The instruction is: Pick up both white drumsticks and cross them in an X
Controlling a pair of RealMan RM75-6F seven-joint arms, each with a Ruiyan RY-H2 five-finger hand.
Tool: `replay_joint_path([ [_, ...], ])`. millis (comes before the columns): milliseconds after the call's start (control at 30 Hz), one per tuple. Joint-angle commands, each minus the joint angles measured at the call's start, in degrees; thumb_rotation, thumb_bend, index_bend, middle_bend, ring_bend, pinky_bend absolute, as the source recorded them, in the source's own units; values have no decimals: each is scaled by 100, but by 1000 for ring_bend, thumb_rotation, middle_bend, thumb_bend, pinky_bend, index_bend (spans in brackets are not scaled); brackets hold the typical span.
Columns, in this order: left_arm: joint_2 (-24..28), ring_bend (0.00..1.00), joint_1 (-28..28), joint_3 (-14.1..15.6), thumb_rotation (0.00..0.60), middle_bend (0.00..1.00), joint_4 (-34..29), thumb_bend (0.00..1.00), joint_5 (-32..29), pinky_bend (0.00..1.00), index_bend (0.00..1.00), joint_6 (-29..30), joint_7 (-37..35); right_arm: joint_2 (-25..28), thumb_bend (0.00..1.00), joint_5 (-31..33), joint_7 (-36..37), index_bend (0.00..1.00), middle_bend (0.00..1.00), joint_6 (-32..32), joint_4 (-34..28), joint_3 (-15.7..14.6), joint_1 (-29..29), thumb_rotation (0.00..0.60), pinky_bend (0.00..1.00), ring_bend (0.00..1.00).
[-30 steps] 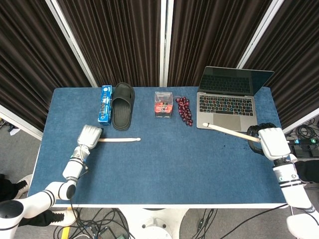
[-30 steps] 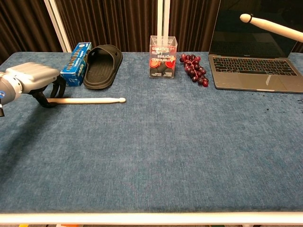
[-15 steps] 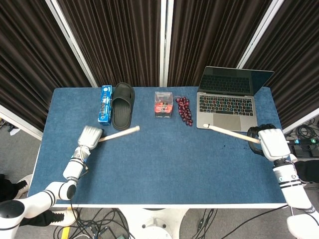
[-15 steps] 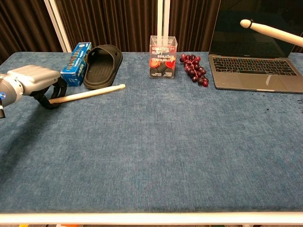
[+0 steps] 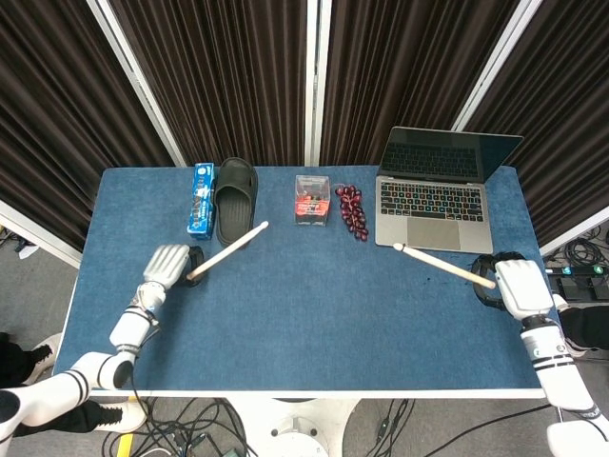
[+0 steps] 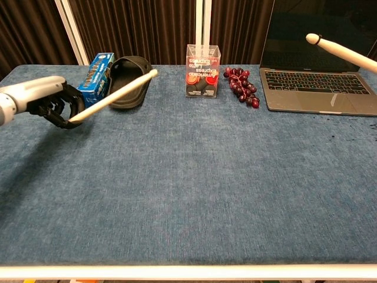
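Chest view: "EXPRESS" on clear box [image 6: 203, 71]

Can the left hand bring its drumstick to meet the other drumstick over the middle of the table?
Probably yes. The left hand grips its drumstick lifted off the table; the stretch toward the right hand's drumstick looks free.

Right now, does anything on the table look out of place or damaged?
Nothing looks damaged or spilled. The only odd mix: a slipper lies among desk things, beside a blue box, with grapes loose on the cloth next to the laptop.
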Motion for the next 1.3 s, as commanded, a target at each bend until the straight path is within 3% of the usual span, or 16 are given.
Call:
replay_joint_path([
  [33,460,746,316,332,600,691,-486,478,940,935,665,481,-1211,-76,687,-183,364,734,661,13,47,-132,-83,600,319,392],
  [167,643,745,428,693,600,690,-673,476,1521,935,665,830,-1716,-158,688,-437,794,736,661,43,71,-270,-126,600,319,392],
  [267,701,743,450,800,600,690,-866,477,1745,935,665,1023,-2100,-268,688,-585,1118,737,661,43,85,-318,-107,600,319,392],
  [567,742,743,-57,629,600,690,-1380,478,2011,935,665,900,-2934,-927,687,-1072,1769,741,661,-55,7,-217,335,600,318,392],
  [1000,501,743,-748,433,600,689,-1677,478,2173,933,664,721,-2942,-2042,688,-1034,1280,754,659,-494,-6,90,1073,600,316,402],
  [1300,463,742,-936,451,600,689,-1645,478,2115,932,664,685,-2831,-2208,688,-884,923,755,656,-611,-100,139,1253,600,316,403],
])
